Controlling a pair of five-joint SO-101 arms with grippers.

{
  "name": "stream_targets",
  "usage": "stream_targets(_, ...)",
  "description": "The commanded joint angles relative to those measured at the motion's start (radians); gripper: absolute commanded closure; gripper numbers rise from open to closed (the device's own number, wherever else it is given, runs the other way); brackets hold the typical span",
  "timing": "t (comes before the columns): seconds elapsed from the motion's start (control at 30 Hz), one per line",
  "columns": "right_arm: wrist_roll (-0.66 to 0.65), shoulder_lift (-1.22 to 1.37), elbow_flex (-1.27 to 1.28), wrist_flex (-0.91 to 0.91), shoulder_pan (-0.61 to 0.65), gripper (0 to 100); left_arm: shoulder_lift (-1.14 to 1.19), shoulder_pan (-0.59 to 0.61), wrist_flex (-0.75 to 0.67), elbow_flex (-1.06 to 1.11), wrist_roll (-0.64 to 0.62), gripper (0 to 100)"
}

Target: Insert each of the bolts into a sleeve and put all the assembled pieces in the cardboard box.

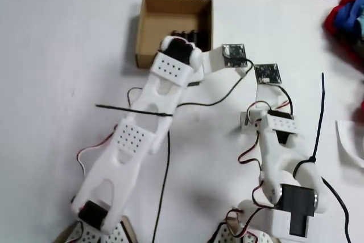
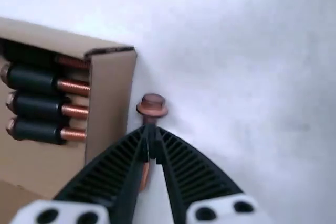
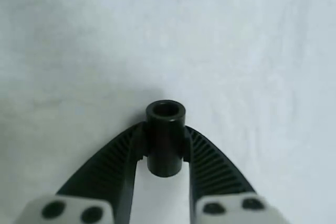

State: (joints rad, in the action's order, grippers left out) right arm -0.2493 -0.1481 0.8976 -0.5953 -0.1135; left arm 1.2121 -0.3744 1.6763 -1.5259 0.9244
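Your left gripper (image 2: 149, 132) clamps the bolt (image 2: 152, 105), head past its tips; right gripper (image 3: 164, 129) pinches the sleeve (image 3: 166, 148) bore-out, for mating.

White plastic left arm (image 1: 133, 138) and white plastic right arm (image 1: 276, 157) carry dotted perforated panels (image 1: 170, 68), a black boxy servo motor (image 1: 300, 204) and thin red and black cables (image 1: 166, 174). Black, ribbed, triangular jaws sit on white mounts with dark round holes (image 3: 52, 211).
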Motion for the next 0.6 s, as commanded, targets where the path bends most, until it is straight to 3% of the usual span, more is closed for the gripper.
stream_targets(0.0, 0.009, -0.039, -0.012, 0.013, -0.012, 97.7, 0.008, 0.002, -0.04, -0.03, 0.005, 90)
stream_targets(0.1, 0.009, -0.039, -0.012, 0.013, -0.012, 97.7, 0.035, 0.002, -0.04, -0.016, 0.003, 82)
stream_targets(0.33, 0.009, -0.039, -0.012, 0.013, -0.012, 97.7, 0.081, 0.049, -0.115, -0.015, 0.009, 88)
stream_targets(0.57, 0.009, -0.039, -0.012, 0.013, -0.012, 97.7, 0.132, 0.083, -0.173, -0.015, 0.009, 88)
